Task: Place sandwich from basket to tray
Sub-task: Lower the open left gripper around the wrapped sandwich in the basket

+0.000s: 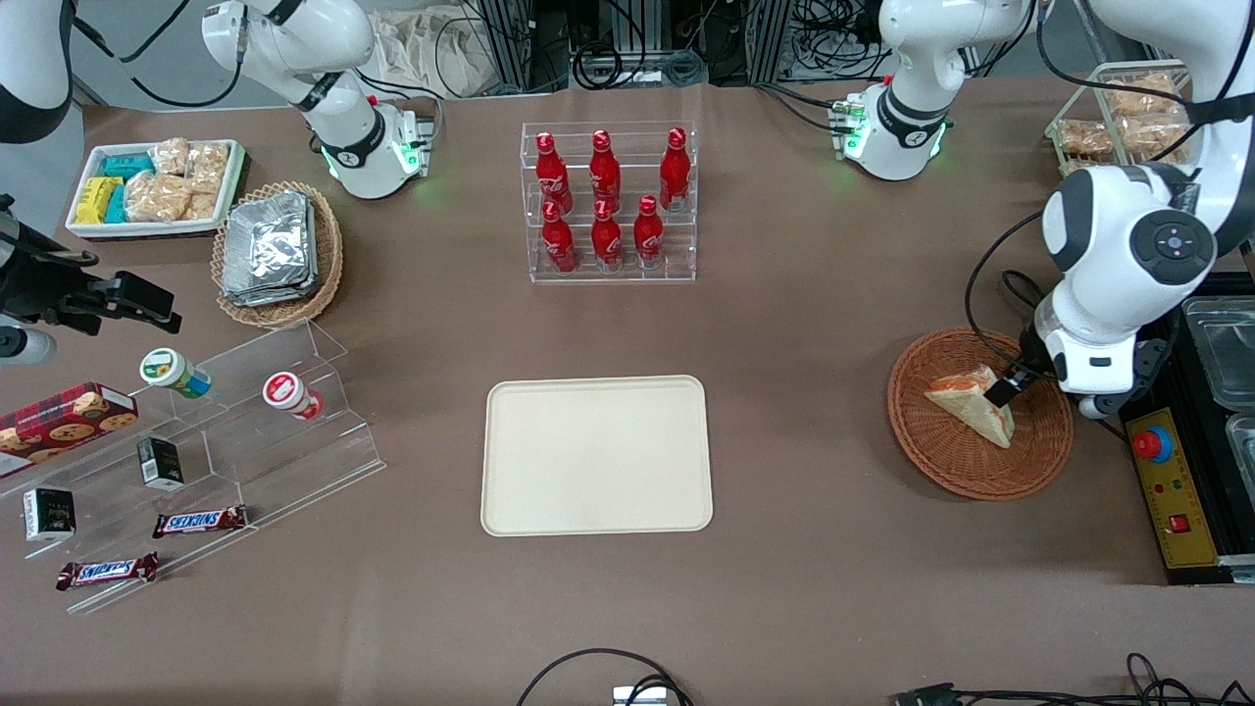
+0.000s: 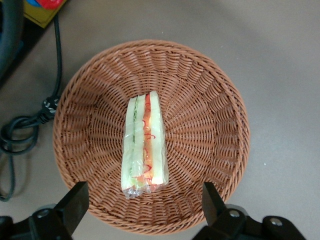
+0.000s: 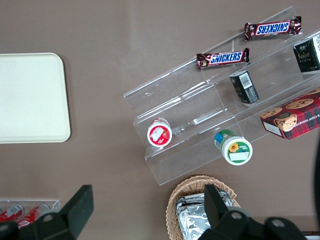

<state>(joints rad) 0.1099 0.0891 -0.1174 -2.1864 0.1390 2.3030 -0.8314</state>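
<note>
The sandwich [image 2: 144,145] lies in the basket [image 2: 210,100], near its middle, with the filling edge turned up toward the wrist camera. It appears to be wrapped in clear film, so it is judged light, soft and somewhat slippery; a hard squeeze would likely crush the bread. Hold is best taken across the two flat bread faces, near the middle of the wedge.

The gripper [image 2: 142,207] hangs well above the basket with its fingers [image 2: 75,200] spread wide, one to each side of the sandwich, nothing held. The low wicker wall is the only thing close enough to catch a fingertip on the way down.

The tray [image 1: 596,454] lies well apart, toward the parked arm's end, bare. Nothing is seen standing between basket and tray; the bottle rack [image 1: 610,201] stands farther from the front camera.
</note>
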